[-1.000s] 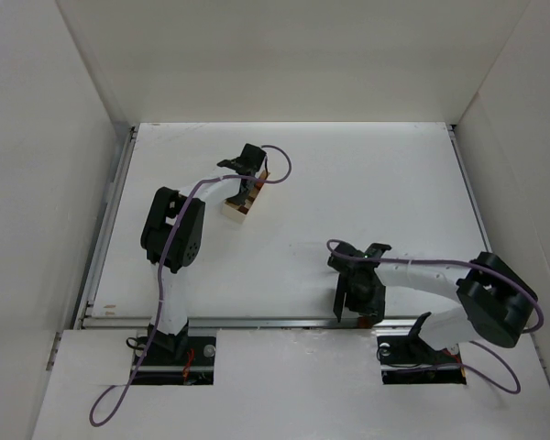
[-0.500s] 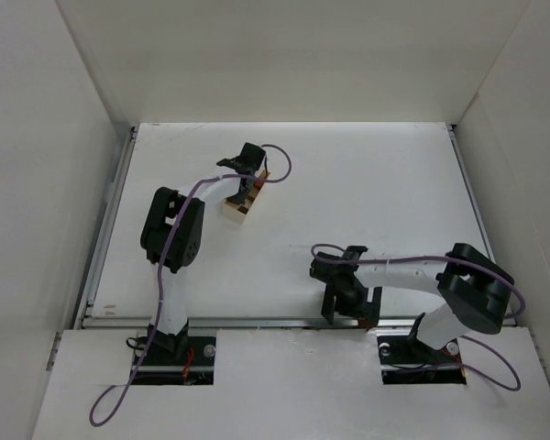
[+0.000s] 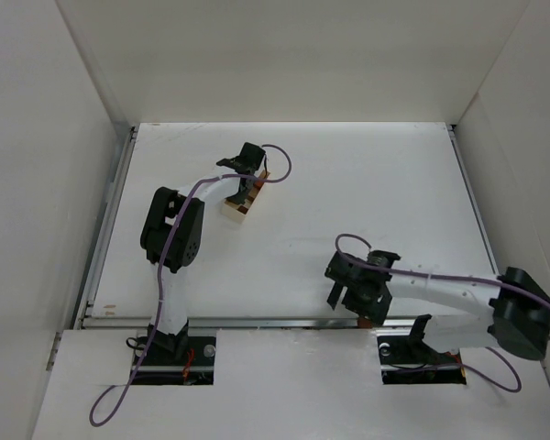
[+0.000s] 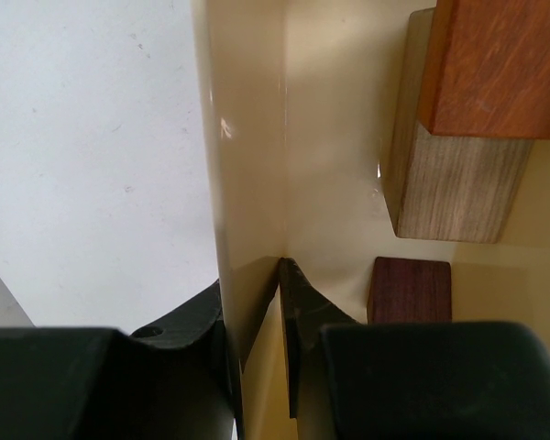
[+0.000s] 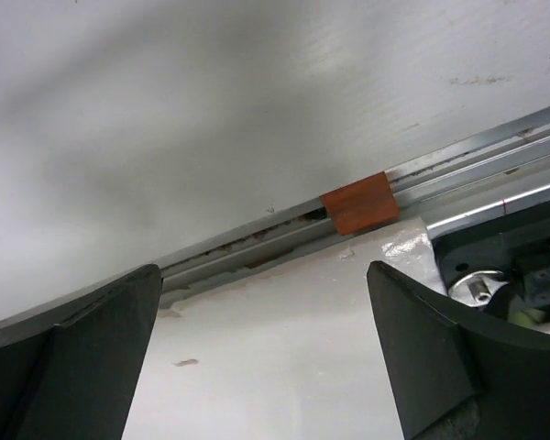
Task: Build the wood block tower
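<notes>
Your right gripper (image 5: 261,275) has just opened wide toward the reddish-orange block (image 5: 359,203) for pickup; your left gripper (image 4: 254,286) clamps the tray wall (image 4: 247,137).

Orange block (image 5: 359,203) apparently against metal rail (image 5: 467,165)

Left arm reaches far, right arm lies low at the near edge.
The left arm (image 3: 172,229) rises from its base and bends toward the right. Its left gripper (image 4: 253,275) is pinched narrow, one finger on each side of the pale tray wall (image 4: 243,165). The right arm (image 3: 440,291) lies low, forearm pointing left along the near edge. The right gripper (image 5: 264,270) points down, jaws spread wide, gripping nothing.
</notes>
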Tool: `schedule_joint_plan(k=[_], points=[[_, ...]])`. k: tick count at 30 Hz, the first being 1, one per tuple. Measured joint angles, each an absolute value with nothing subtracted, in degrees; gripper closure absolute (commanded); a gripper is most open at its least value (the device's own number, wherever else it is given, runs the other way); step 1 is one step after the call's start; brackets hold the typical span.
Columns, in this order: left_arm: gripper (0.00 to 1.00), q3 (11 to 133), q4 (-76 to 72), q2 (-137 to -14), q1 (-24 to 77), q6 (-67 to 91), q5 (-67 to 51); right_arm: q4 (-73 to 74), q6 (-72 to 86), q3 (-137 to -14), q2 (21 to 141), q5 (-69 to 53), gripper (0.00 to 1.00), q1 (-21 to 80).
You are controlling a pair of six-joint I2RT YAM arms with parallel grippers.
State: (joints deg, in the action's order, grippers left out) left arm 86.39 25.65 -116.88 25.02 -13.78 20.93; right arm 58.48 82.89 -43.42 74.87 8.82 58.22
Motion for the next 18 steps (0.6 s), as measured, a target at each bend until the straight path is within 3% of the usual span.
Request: schedule_joint_plan(k=[5,9,18], points=[[0.85,86.4,25.7,-116.8,25.0,-13.9,20.9,57.9,90.1,-37.8,63.7,10.7,0.01,58.2],[0.85,86.4,25.7,-116.8,25.0,-13.9,20.9,57.9,92.4,-37.4,62.7,11.6,0.01,58.2],[0.86,86.4,26.0,-116.5,25.0,-14.1,20.8,64.3,82.6,-54.6,89.2,19.8,0.01,62.3]])
